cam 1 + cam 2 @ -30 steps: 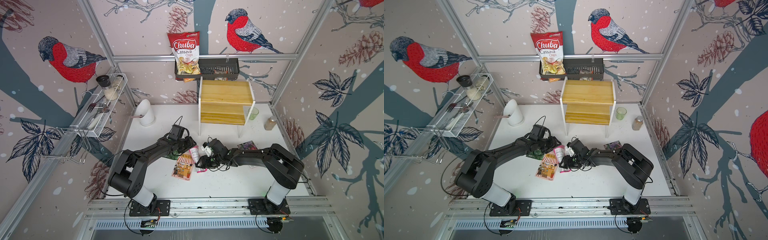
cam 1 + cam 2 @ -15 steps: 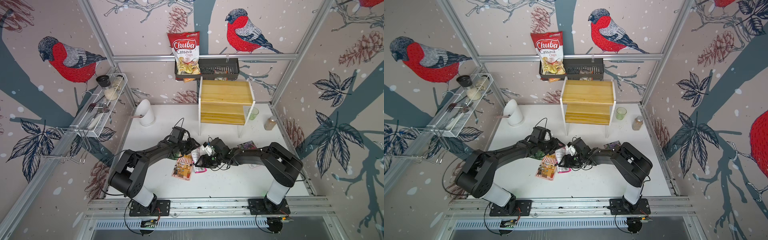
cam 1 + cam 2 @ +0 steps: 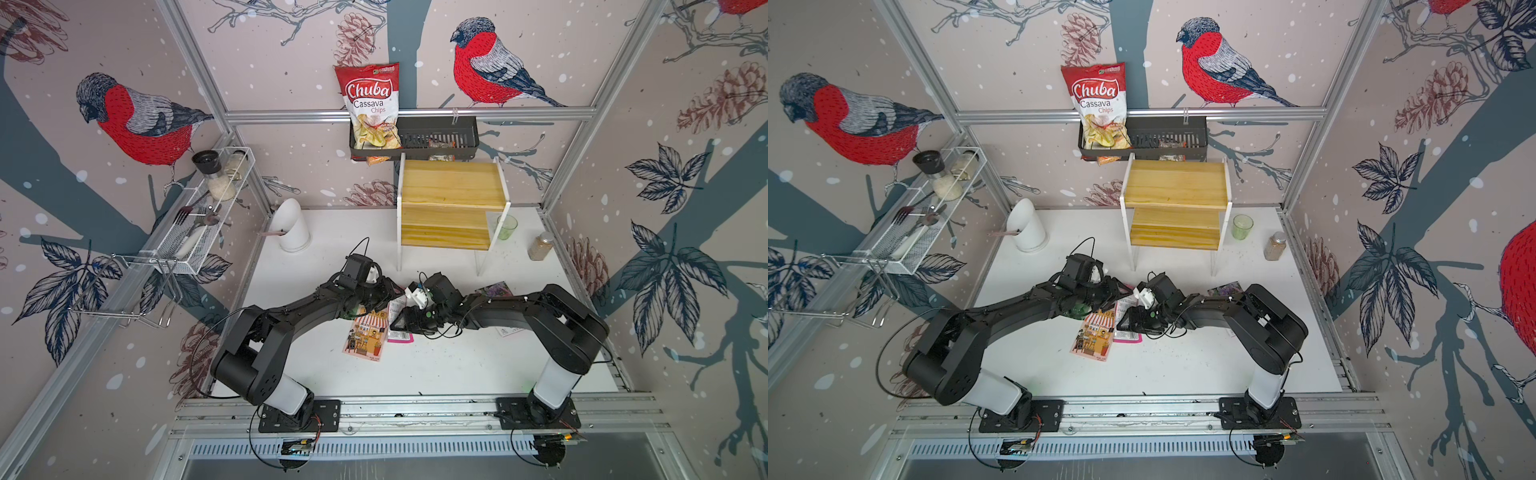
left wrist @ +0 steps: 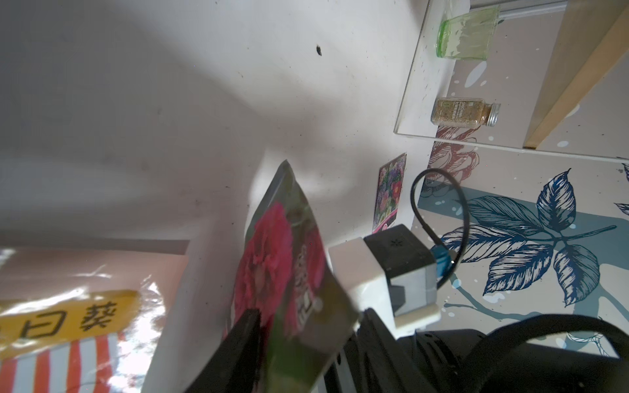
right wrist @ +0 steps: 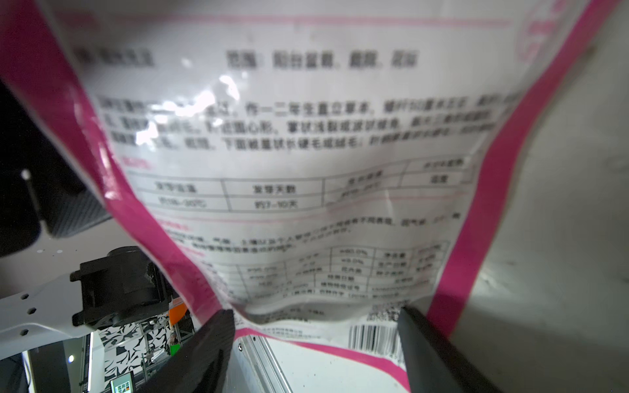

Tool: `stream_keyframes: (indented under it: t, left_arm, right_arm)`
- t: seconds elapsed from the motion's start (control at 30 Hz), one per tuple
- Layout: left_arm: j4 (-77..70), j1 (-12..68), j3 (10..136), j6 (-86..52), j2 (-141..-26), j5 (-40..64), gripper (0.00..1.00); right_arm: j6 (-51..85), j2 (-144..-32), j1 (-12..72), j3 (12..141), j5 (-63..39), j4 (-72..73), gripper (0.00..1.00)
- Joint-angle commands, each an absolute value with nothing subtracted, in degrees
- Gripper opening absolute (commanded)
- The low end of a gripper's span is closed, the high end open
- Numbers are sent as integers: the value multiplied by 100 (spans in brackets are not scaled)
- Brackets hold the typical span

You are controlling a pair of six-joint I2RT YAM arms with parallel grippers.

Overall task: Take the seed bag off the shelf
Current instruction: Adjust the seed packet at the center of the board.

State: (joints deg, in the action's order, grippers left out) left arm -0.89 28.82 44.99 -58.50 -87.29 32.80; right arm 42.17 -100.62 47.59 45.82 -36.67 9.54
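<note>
The seed bag is cropped, its print blurred.

seed bag | print blurred, probably unreadable | top edge cropped

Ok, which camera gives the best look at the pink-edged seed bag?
The right wrist view: the seed bag fills the frame, its printed back and pink border facing the camera, though the print is blurred. The left wrist view catches it at a slant, red flower side. In both top views only small bits show.
</note>
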Motion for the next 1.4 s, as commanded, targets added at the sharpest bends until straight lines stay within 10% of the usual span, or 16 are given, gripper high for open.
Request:
stream_keyframes:
  t: [0.0,0.63,1.37]
  left_arm:
    - [-337,2970,4418,-6121,-8736,3418,51]
    - [431,3245,5111,-5575,-9159,3166,0]
    - [5728,4078,8457,-4537,-9922,-190,0]
  right_arm:
    - [4135,-10015,4722,4566,-3560,870,82]
    - [3957,-9830,4648,4494,-3546,724,83]
    - [4077,-6921,3640,3518,-2682,-1040,89]
